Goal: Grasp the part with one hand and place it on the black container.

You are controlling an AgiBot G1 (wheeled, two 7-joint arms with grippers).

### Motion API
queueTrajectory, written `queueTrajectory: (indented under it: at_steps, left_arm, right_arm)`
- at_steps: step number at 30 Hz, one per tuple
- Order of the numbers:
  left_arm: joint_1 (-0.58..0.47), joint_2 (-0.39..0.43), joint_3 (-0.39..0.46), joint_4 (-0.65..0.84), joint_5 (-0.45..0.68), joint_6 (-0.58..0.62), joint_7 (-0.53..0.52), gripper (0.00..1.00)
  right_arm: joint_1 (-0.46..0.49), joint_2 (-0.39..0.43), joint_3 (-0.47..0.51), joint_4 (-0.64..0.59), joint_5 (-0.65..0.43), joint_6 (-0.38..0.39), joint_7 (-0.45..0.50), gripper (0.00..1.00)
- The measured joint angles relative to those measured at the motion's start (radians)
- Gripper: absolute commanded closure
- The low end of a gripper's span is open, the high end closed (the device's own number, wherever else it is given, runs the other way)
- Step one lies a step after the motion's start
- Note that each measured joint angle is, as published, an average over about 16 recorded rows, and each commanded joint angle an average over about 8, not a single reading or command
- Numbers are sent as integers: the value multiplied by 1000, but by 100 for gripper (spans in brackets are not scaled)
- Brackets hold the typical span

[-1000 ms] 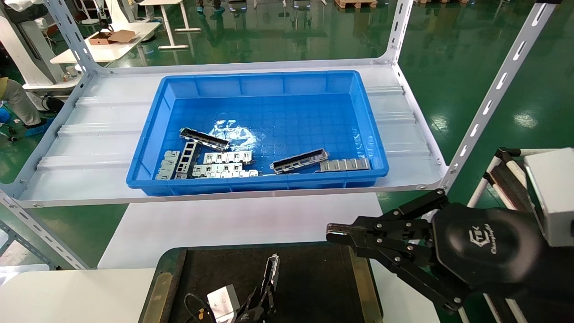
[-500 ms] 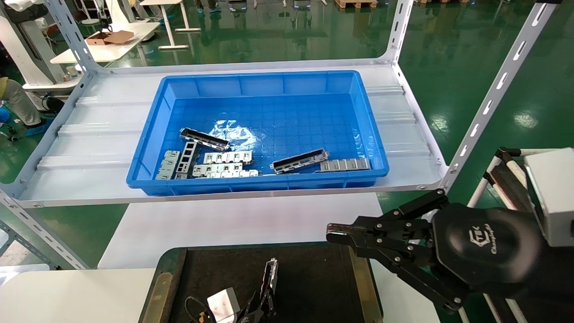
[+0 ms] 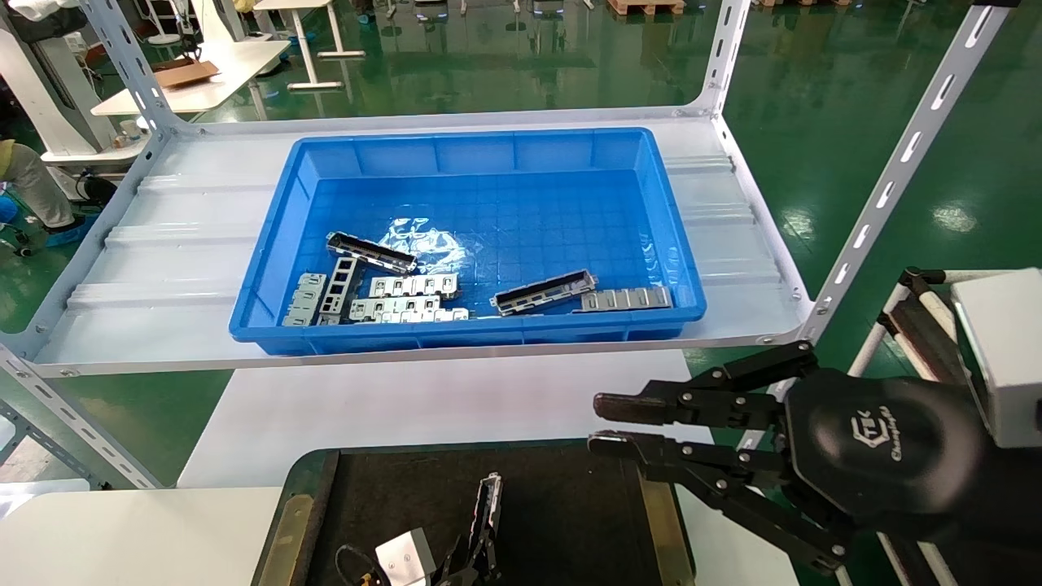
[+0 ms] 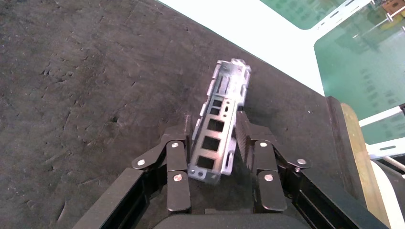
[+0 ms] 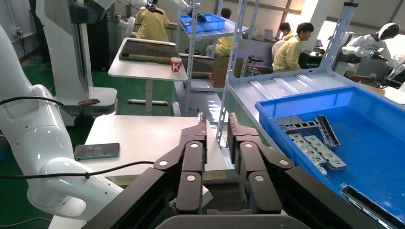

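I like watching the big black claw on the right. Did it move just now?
Yes. The right gripper stayed at the black container's far right corner, but its fingers spread: the upper one rose toward the blue bin.

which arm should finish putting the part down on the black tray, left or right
Left. The left gripper already has the part between its fingers, right over the black container. The right gripper is open and empty, hovering beside the container's right edge.

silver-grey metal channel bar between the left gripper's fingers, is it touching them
Not firmly. The left wrist view shows the silver-grey metal channel bar loose between the opening black fingers of the left gripper, with gaps beside it, above the black tray.
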Motion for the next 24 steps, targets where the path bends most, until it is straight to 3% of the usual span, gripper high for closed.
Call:
queueTrajectory:
  at_steps: [13, 24]
  left_arm:
    - [-40, -39, 38, -15, 49, 56, -63, 0]
    - [-122, -186, 30, -27, 198, 354, -200, 0]
  right_arm:
    - [0, 0, 0, 0, 0, 0, 0, 0]
    - [0, 0, 0, 0, 0, 0, 0, 0]
